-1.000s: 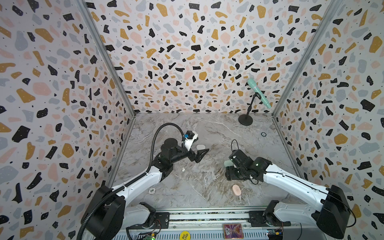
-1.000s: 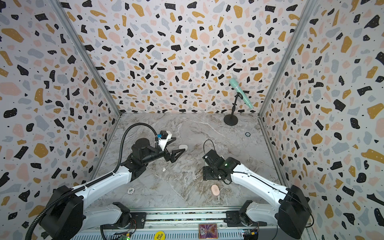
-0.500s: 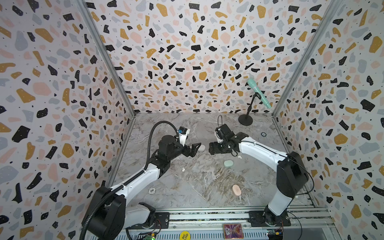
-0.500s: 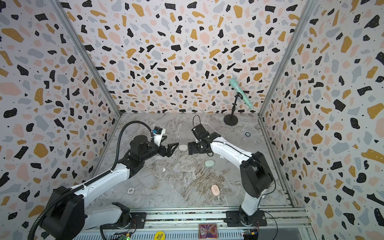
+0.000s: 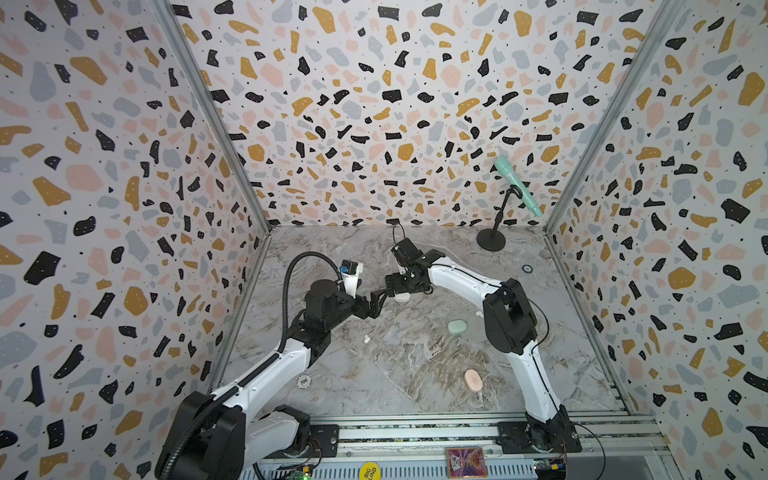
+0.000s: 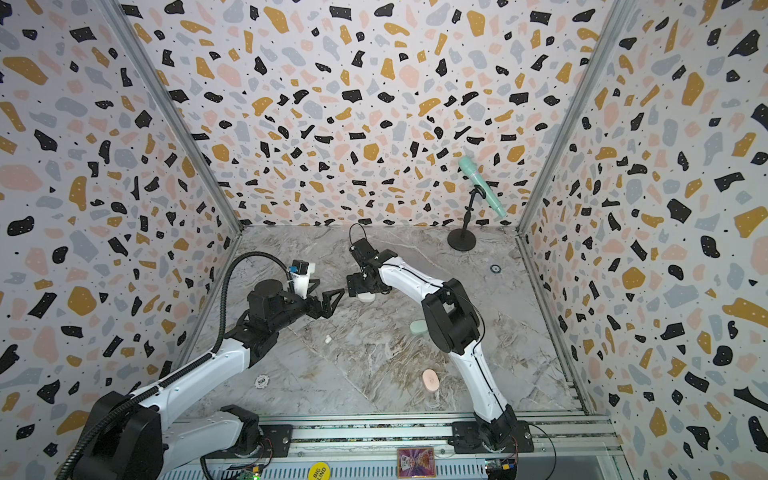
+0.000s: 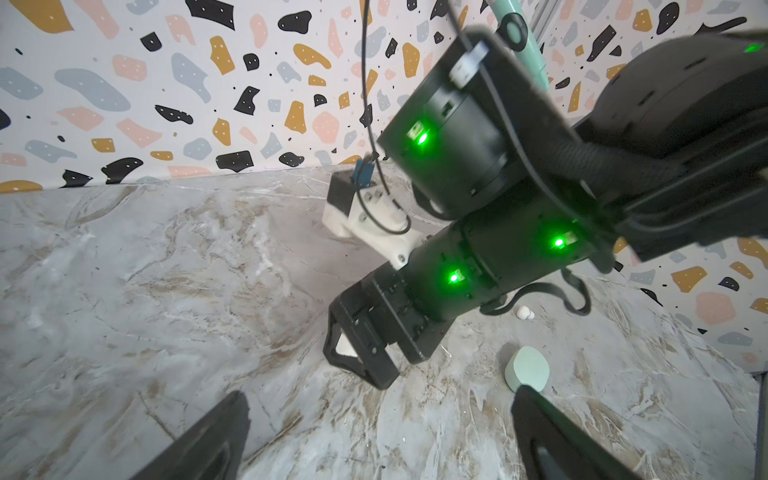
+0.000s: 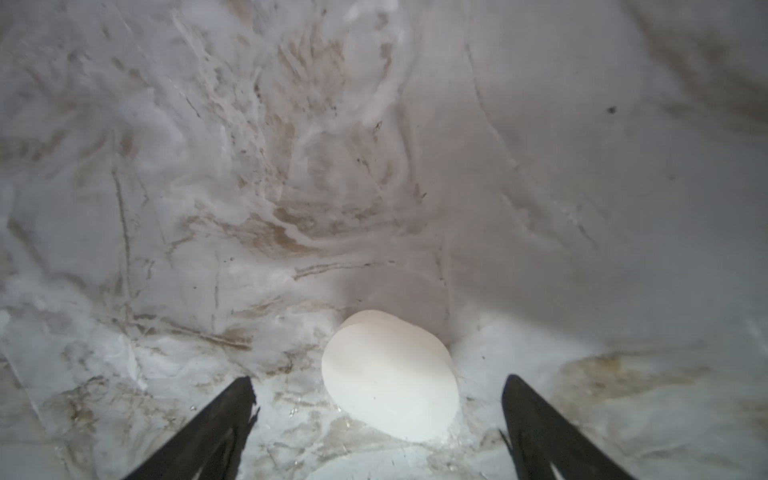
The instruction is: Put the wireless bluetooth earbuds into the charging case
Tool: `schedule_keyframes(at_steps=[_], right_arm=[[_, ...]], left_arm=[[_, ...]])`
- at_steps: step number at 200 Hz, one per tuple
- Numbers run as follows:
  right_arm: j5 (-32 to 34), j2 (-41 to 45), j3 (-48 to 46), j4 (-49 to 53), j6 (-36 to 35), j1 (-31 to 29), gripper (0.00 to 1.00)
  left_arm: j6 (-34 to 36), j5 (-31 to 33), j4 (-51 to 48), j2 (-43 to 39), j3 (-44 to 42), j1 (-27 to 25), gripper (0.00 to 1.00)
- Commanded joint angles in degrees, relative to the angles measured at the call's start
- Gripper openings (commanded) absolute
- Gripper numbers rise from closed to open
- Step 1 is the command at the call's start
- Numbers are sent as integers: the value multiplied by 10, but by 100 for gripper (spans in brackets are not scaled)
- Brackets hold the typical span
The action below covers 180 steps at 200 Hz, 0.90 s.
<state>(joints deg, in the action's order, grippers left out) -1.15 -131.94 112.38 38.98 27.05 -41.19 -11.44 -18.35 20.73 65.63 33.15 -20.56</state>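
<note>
**A:** What takes up most of the scene?
**B:** A marble table inside speckled walls. Both arms reach in and meet towards the back.

**A:** How does the left gripper stand?
**B:** The left gripper hangs above the marble with its jaws spread wide and nothing between them. It points at the right gripper.

**A:** And that one?
**B:** It is tipped down over the white case. Its fingers stand wide on either side of the case and clear of it, so it grips nothing. The case rests on the table.

**A:** Are there other cases?
**B:** The mint case lies just beside the right arm's elbow. The pink case lies nearer the front rail, well apart from both grippers.

**A:** Where are the earbuds?
**B:** They lie loose on the marble. A white earbud is near the left arm's wrist, on the front side. A pale earbud lies near the mint case, towards the back. I cannot tell whether that is one or two.
</note>
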Motion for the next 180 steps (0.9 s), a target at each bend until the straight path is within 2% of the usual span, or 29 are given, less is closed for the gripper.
schedule_keyframes(at_steps=[1,44,78,133,180], right_arm=[[20,-2,35,37,9,-2,94],[27,-35,73,49,15,-10,89],[39,-49,84,59,20,-14,80],[56,-51,82,74,20,-19,75],[67,-41,75,70,22,-21,63]], left_arm=[[-6,-10,27,-14,-7,7,100],[-9,-14,34,-14,-13,14,100],[-13,-19,40,-12,-14,15,100],[-17,-23,44,-13,-17,16,100],[-20,-26,50,-15,-19,17,100]])
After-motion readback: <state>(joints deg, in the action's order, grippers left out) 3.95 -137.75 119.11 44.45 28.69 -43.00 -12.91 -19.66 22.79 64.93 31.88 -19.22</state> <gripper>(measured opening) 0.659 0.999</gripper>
